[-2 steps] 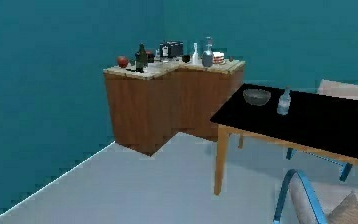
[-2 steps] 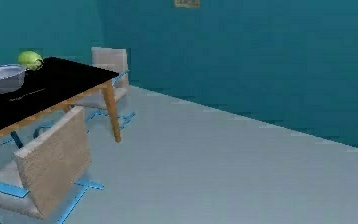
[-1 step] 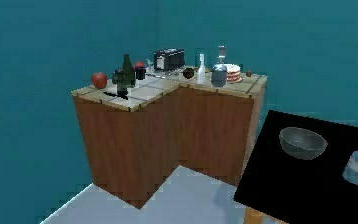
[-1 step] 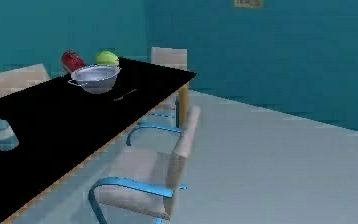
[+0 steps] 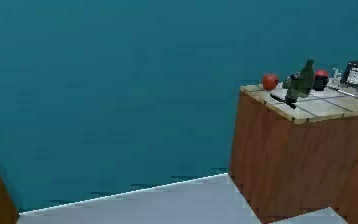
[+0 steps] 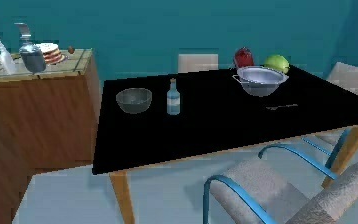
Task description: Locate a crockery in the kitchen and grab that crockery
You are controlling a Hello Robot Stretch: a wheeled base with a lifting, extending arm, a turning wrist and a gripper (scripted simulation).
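Bowl near black table left edge, counter close beside, claw state untellable

On the table I see a bowl at the left, a bottle just right of it, and a bigger bowl farther right. A counter stands left of the table, and a chair stands before it.

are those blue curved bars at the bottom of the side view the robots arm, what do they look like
No, they are the frames of two chairs: thin curved blue tubes around grey speckled cushions, drawn up to the black table, which has wooden legs.
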